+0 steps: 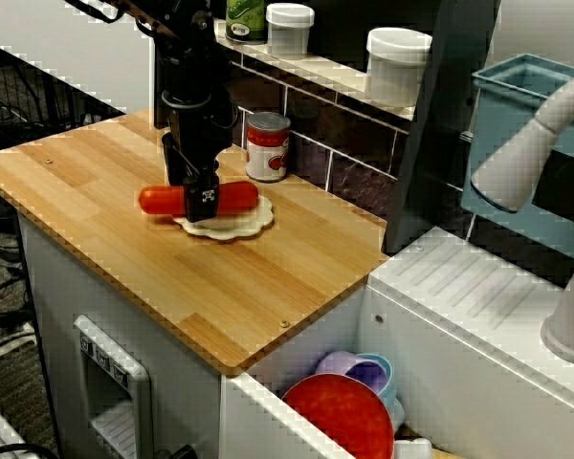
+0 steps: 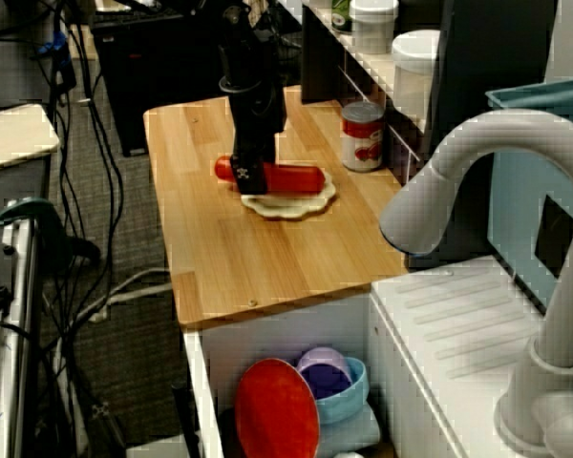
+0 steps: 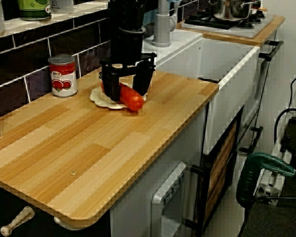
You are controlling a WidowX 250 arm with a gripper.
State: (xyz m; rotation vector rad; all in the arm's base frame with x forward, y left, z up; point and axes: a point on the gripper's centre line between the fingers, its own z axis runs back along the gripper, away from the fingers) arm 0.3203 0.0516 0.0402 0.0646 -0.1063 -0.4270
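A red sausage (image 1: 239, 198) (image 2: 296, 178) (image 3: 132, 100) lies across a cream scalloped plate (image 1: 239, 225) (image 2: 286, 206) (image 3: 101, 98) on the wooden counter (image 1: 124, 249). My black gripper (image 1: 199, 196) (image 2: 248, 176) (image 3: 127, 88) points straight down over the sausage's middle. In the low view along the counter its two fingers (image 3: 106, 85) stand apart on either side of the sausage, open, with gaps showing. The fingertips reach about down to the plate. A red tomato can (image 1: 267, 146) (image 2: 363, 135) (image 3: 62, 75) stands upright just behind the plate, by the tiled wall.
A wall ledge above the counter carries white jars (image 1: 397, 62) and a green tin (image 1: 246, 17). Right of the counter a sink holds a red plate (image 1: 344, 413) and bowls (image 2: 329, 377), with a grey tap (image 2: 477, 181) over it. A stove (image 3: 227, 17) lies beyond.
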